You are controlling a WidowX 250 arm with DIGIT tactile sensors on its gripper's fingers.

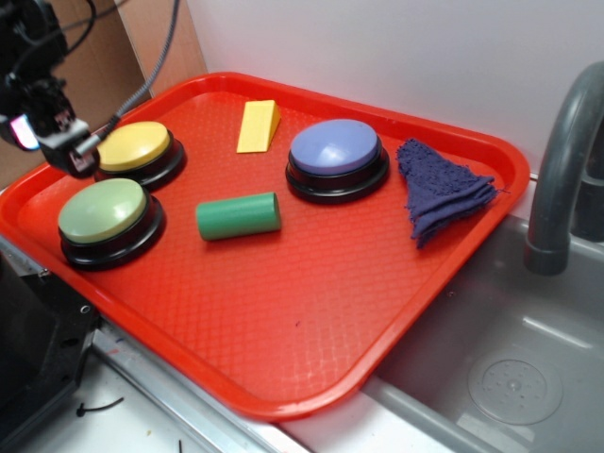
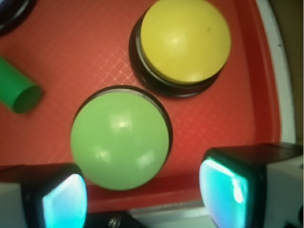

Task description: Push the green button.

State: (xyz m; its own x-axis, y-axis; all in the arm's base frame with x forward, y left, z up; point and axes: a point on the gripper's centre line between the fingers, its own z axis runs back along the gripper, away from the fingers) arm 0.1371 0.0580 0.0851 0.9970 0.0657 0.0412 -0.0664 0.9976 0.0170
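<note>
The green button (image 1: 104, 210) (image 2: 119, 139), a pale olive-green dome on a black round base, sits at the near left of the red tray (image 1: 311, 311). My gripper (image 1: 52, 137) (image 2: 142, 197) hovers above the tray's left rim, up and to the left of the button, not touching it. Its jaws stand wide apart with nothing between them. In the wrist view the button lies just ahead of the two glowing cyan pads (image 2: 64, 202), over the tray's edge.
A yellow-topped button (image 1: 135, 148) (image 2: 183, 40) sits right behind the green one. A dark green cylinder (image 1: 238, 216) (image 2: 16, 90), a yellow wedge (image 1: 258, 125), a blue button (image 1: 336, 151) and a folded purple cloth (image 1: 442, 189) lie on the tray. A sink (image 1: 510, 377) and grey faucet (image 1: 562, 160) are at right.
</note>
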